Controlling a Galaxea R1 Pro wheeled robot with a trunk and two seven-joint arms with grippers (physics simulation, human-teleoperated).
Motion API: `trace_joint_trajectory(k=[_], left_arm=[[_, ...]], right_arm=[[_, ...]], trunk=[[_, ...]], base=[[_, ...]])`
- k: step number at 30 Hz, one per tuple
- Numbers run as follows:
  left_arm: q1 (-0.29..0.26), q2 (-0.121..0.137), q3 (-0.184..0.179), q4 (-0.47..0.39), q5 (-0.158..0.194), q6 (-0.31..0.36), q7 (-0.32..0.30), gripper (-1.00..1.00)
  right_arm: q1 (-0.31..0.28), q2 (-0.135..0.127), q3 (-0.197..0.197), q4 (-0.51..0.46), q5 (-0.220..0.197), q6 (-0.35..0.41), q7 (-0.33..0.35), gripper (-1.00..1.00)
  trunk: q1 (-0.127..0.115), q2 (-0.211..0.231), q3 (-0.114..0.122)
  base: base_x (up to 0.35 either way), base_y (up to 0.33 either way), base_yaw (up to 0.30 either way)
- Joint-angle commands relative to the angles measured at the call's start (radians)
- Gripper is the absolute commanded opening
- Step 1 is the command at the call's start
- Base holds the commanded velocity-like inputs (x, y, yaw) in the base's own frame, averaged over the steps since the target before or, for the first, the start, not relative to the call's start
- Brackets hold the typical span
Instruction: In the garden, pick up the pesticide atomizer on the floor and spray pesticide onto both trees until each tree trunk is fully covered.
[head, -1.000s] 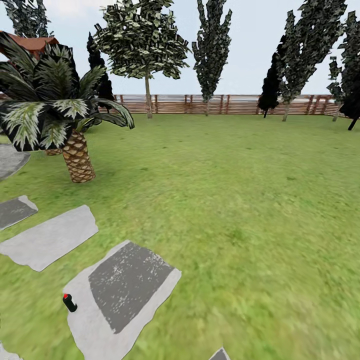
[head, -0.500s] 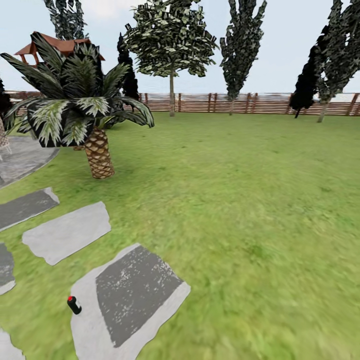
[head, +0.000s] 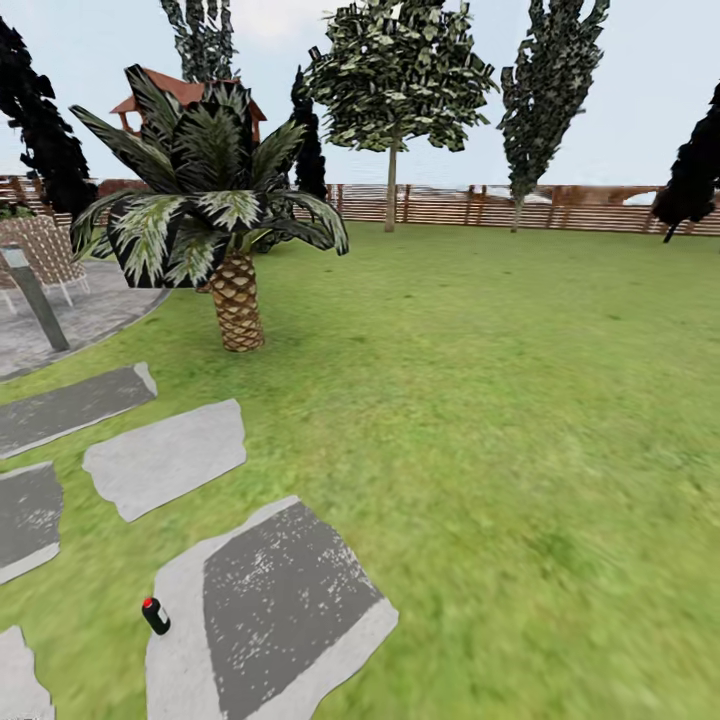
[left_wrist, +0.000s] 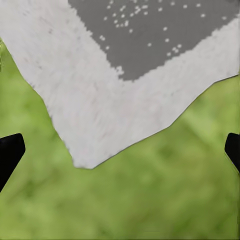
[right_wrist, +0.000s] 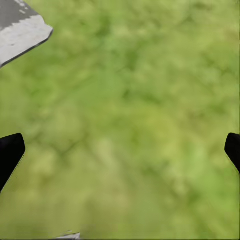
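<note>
Here we see the pesticide atomizer (head: 155, 616), small and black with a red cap, lying on the pale edge of a grey stepping stone (head: 270, 610) low at the left of the lawn (head: 480, 400). Both jaws are spread wide and hold nothing, above grass and stone.

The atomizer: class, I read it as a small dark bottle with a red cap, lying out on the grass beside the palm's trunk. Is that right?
Not quite. The atomizer is a small dark bottle with a red cap, but it sits at the edge of the nearest grey stepping stone, far from the palm. The head view shows this.
</note>
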Motion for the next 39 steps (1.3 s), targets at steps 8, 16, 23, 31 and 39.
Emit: trace_joint_trajectory(k=[8, 16, 23, 31, 39], left_arm=[[0.000, 0.000, 0.000, 0.000, 0.001, 0.000, 0.000, 1.00], [0.000, 0.000, 0.000, 0.000, 0.001, 0.000, 0.000, 1.00], [0.000, 0.000, 0.000, 0.000, 0.001, 0.000, 0.000, 1.00], [0.000, 0.000, 0.000, 0.000, 0.001, 0.000, 0.000, 1.00], [0.000, 0.000, 0.000, 0.000, 0.001, 0.000, 0.000, 1.00]], right_arm=[[0.000, 0.000, 0.000, 0.000, 0.000, 0.000, 0.000, 1.00], [0.000, 0.000, 0.001, 0.000, 0.000, 0.000, 0.000, 1.00], [0.000, 0.000, 0.001, 0.000, 0.000, 0.000, 0.000, 1.00], [0.000, 0.000, 0.001, 0.000, 0.000, 0.000, 0.000, 1.00], [0.000, 0.000, 0.000, 0.000, 0.000, 0.000, 0.000, 1.00]], trunk=[[0.000, 0.000, 0.000], [0.000, 0.000, 0.000], [0.000, 0.000, 0.000], [0.000, 0.000, 0.000], [0.000, 0.000, 0.000]], base=[[0.142, -0.089, 0.277], [0.059, -0.042, 0.277], [0.161, -0.202, 0.277], [0.172, -0.227, 0.277], [0.189, -0.227, 0.277]])
